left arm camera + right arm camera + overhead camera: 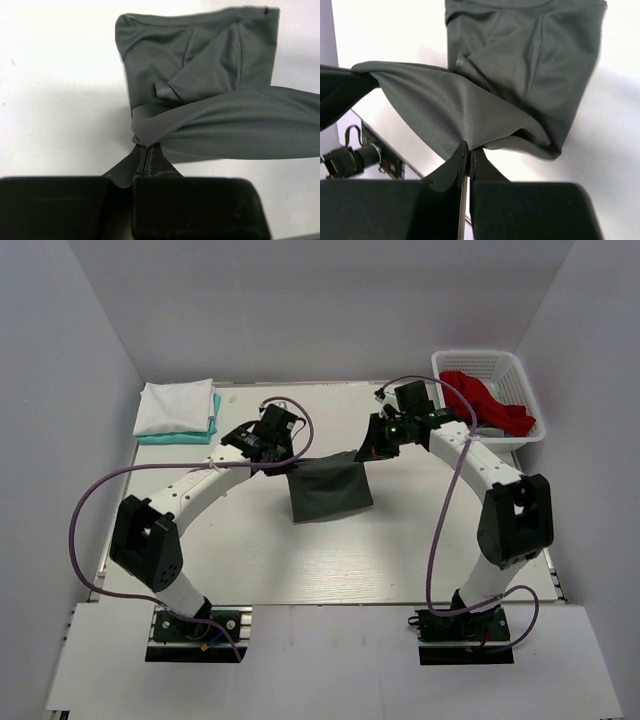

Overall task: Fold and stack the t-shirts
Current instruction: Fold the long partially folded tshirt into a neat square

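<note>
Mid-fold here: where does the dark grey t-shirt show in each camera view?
Top external: dark grey t-shirt in the middle of the picture.
Left wrist: upper right, its edge pinched by the left gripper.
Right wrist: top and centre, edge pinched by the right gripper.
Shared landmark: the white table beneath it.
</note>
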You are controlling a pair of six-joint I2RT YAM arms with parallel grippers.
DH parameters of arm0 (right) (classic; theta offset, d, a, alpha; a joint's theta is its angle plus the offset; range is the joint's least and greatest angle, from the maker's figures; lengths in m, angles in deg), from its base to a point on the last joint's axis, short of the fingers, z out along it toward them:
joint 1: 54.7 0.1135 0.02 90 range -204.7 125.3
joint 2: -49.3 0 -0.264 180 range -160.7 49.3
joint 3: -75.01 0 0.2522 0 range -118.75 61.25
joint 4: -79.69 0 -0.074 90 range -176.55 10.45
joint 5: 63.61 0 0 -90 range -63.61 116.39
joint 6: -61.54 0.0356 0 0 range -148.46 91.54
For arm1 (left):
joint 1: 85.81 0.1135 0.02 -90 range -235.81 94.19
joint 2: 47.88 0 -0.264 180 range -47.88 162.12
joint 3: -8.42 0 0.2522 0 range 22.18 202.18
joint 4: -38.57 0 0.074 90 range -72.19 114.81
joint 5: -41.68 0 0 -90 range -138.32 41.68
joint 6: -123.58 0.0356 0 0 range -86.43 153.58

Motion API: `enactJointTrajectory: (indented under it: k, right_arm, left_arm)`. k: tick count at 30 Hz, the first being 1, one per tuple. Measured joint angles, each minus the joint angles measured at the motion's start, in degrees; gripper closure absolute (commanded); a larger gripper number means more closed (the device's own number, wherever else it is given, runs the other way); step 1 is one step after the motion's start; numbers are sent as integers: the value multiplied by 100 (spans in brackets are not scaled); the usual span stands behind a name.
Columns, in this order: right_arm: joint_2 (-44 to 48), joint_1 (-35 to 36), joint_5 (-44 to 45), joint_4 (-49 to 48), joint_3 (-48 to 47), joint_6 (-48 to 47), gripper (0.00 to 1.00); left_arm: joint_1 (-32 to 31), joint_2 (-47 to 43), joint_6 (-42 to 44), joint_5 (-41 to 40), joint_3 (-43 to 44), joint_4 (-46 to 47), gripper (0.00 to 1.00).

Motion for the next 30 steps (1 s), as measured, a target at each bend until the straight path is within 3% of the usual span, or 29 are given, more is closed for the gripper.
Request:
enactJointTrajectory:
  k: [9, 17, 18, 19, 20, 21, 22, 24, 30]
  right_arm:
    - [-1794, -278, -501, -26, -1434, 74, 100]
    - [-2872, -319, -286, -472, -2159, 341, 100]
    - [-2986, -321, -260, -487, -2264, 341, 93]
    - [-3095, -323, -245, -490, -2374, 341, 66]
    - [-3217, -326, -227, -485, -2520, 321, 56]
    - [-3327, -326, -197, -518, -2640, 310, 43]
    - [-3401, -328, -170, -551, -2728, 299, 10]
    - [-3453, -337, -133, -599, -2806, 251, 10]
    - [-3309, -334, 136, -551, -3195, 55, 10]
  left_arm:
    - [546, 1141, 79, 24, 592, 271, 100]
    - [866, 1961, 286, 188, 857, 868, 100]
    - [887, 2000, 317, 203, 866, 938, 98]
    - [905, 2044, 343, 208, 896, 964, 87]
    - [927, 2116, 391, 221, 968, 1010, 77]
    - [944, 2181, 424, 221, 1056, 1023, 54]
    - [968, 2273, 476, 219, 1180, 1010, 37]
    - [1019, 2435, 516, 186, 1445, 970, 0]
    - [1108, 2430, 380, 87, 1554, 992, 0]
